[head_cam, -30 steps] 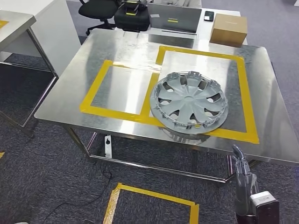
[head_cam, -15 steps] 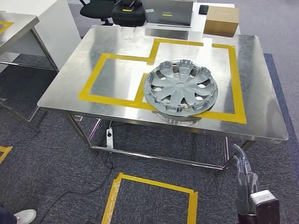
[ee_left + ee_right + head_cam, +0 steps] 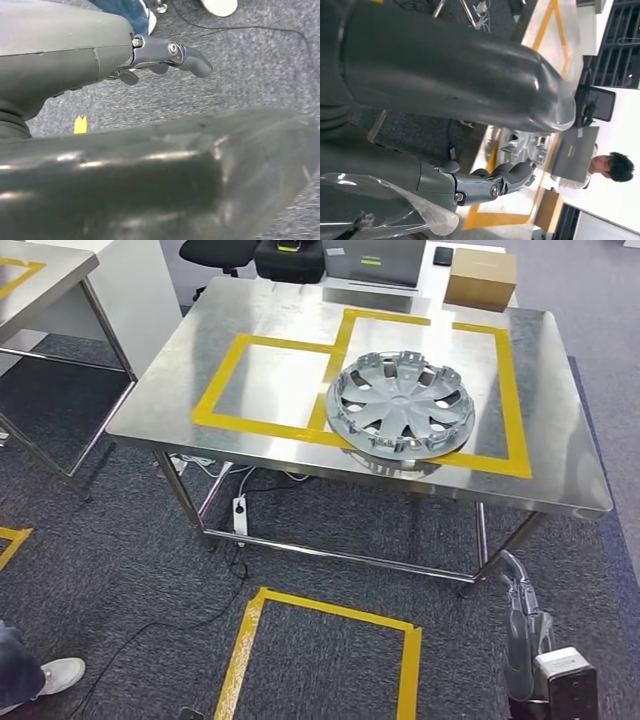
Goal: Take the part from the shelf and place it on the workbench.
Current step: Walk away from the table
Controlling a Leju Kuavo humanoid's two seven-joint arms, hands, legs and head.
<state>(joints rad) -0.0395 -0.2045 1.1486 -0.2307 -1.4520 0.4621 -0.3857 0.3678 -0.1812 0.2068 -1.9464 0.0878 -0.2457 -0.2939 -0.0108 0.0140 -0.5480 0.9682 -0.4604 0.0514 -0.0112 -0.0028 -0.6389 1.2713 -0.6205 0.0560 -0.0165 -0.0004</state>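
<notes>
The part (image 3: 400,405), a grey wheel cover, lies flat on the steel desk (image 3: 551,420), overlapping the yellow tape. My right hand (image 3: 521,625) hangs low beside me holding nothing, fingers loosely apart; my left hand (image 3: 166,52) seems empty too, though that view is poor. Best I keep both arms clear of the desk edge.

A hubcap (image 3: 400,404) lies on the workbench (image 3: 226,315) right of center; a box (image 3: 481,278) sits behind, upper right of frame.
</notes>
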